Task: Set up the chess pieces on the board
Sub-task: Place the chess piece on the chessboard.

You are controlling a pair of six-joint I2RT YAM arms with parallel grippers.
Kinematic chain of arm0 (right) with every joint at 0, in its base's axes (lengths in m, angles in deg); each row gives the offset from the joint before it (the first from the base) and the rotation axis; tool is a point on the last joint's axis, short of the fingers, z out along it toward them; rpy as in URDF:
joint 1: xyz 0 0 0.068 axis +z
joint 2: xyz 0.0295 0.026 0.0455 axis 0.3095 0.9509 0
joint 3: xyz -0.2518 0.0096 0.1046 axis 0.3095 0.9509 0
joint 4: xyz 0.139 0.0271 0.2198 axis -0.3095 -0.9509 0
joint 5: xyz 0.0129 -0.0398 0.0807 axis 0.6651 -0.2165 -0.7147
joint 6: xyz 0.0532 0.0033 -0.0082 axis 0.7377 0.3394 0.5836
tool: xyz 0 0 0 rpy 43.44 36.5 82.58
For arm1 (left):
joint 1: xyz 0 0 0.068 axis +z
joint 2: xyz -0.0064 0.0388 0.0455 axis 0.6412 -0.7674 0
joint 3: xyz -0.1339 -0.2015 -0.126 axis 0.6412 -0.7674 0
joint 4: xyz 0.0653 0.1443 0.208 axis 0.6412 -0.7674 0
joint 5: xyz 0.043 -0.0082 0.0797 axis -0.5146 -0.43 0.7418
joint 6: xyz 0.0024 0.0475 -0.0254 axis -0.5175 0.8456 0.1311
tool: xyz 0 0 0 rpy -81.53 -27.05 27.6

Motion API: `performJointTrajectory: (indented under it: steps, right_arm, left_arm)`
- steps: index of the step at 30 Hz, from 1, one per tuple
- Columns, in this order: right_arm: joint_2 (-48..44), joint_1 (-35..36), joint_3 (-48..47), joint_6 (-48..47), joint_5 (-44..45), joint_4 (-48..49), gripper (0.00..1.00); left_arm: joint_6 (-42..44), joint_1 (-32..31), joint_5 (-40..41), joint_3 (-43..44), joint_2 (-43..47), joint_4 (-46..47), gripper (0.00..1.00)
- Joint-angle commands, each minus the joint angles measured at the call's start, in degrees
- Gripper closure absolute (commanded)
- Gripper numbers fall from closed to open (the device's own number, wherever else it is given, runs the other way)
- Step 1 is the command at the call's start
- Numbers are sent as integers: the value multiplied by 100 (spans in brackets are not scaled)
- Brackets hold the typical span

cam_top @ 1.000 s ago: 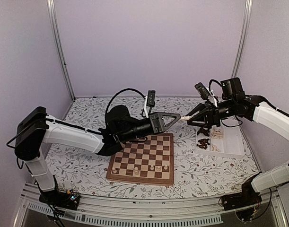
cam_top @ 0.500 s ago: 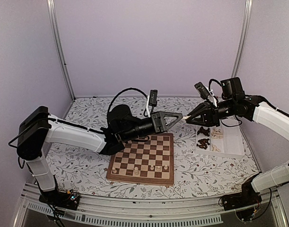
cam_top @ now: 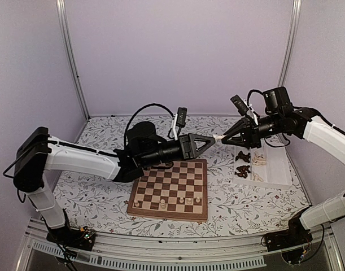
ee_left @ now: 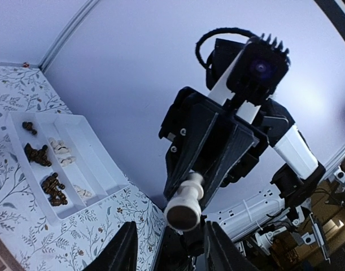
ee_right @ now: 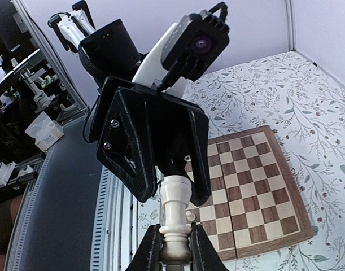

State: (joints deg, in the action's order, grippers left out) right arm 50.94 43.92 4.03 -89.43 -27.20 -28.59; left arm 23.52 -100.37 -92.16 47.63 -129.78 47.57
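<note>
1. One worktop [cam_top: 99, 197], covered in a white cloth printed with grey leafy sprigs. It is closed in by pale lilac walls and two metal corner posts [cam_top: 70, 56].
2. Two arms with white shells and black joints. The left arm [cam_top: 82, 161] stretches across above the board, and the right arm [cam_top: 324, 135] reaches in from the tray side. A black cable [cam_top: 144, 110] loops above the left wrist.
3. One board [cam_top: 178, 175], square and flat, with tan and dark brown wooden checks inside a reddish border. It lies under the left forearm, which hides its far left corner.
4. One white tray [cam_top: 279, 169], rectangular and split into long lanes, lying right of the board.
5. The left gripper [cam_top: 212, 140] and right gripper [cam_top: 222, 138] meet tip to tip in the air, above the gap between the board's far corner and the tray.
6. The right fingers [ee_right: 151, 251] are clamped on the upper end of one turned, cream-coloured pale piece [ee_right: 175, 206]. The left fingers [ee_left: 127, 251] stand apart on either side of its base. I cannot tell whether they touch it.
7. About five pale chessmen [cam_top: 189, 200] stand near the board's near edge, too small to count surely.
8. In the tray, three clusters of dark chessmen [ee_left: 38, 155] fill one lane, and a few cream ones [ee_left: 60, 148] lie in the next.
</note>
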Motion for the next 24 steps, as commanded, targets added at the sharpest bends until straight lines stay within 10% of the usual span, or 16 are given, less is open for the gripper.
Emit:
performJointTrajectory:
  steps: [1, 10, 24]
  right_arm:
    - [253, 163, -639, -975, 1125, -977, 100]
    - [1534, 1551, -1486, -2038, 3998, -2072, 100]
    - [3628, 2502, -2287, -2024, 5323, -2594, 100]
  left_arm:
    - [1175, 138, 677, -143, 1114, -1864, 55]
    - [1796, 166, 2675, -1081, 3345, -4384, 52]
    - [1486, 195, 3356, -1839, 4749, -5396, 52]
